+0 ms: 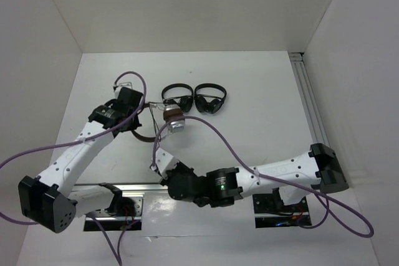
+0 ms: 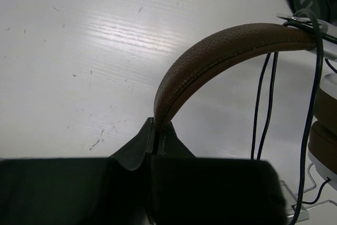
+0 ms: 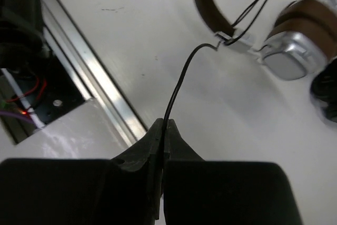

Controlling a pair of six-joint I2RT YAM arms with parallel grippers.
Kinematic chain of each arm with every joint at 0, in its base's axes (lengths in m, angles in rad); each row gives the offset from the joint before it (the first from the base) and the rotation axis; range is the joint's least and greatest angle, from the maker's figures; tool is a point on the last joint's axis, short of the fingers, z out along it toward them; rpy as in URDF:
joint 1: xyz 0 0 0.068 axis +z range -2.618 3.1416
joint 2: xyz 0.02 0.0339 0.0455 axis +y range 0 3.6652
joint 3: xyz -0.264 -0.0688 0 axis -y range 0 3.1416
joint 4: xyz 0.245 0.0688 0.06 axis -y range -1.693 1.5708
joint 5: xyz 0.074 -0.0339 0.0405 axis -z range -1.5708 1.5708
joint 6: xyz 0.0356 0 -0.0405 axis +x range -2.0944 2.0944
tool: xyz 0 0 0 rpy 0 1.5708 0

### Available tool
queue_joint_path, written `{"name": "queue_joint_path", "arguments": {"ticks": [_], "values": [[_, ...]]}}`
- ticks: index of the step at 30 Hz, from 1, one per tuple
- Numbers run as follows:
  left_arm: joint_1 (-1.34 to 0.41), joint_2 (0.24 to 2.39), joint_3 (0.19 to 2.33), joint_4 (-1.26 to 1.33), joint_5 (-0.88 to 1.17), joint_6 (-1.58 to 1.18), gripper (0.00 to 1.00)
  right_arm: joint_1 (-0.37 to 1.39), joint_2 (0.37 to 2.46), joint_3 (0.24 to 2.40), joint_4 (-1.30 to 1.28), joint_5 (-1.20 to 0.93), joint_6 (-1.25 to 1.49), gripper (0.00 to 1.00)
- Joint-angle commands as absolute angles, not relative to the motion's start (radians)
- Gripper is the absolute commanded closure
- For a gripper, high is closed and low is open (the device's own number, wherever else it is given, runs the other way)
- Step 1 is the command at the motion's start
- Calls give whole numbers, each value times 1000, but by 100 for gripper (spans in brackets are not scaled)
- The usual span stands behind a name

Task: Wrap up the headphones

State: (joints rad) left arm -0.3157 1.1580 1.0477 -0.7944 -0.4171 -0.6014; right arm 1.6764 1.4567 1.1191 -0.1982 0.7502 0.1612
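The left gripper is pinching the brown headband, jaws pressed together on it. It is anchoring the headphones around the middle of the desk, just on the near side of 2 black folded headphones. Strands of the thin cable are crossing the band near the earcups. Further right, the right gripper is nipping that cable between closed jaws, nearer the desk's near edge. Doing this well probably means holding the left grip firm while the right is carrying the cable round the band under light tension, laying each turn beside the last.
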Motion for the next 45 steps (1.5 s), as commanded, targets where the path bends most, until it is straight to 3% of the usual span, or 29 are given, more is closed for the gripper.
{"name": "queue_joint_path", "arguments": {"ticks": [1,12,22,36,45], "values": [[-425,1152,1091,-836,-570,-629,100,1603,1369,1193,-285,788,78,100],[-819,1193,1071,-902,-657,-649,100,1457,1210,1174,-336,729,23,100],[-1060,1117,1025,-879,-617,-534,100,1378,1137,1103,-331,761,-67,100],[-1094,856,948,-730,-308,-376,100,1146,1098,1023,-236,459,-164,100],[-1094,847,957,-730,-374,-390,100,1094,1117,1016,-245,194,-184,96]]}}
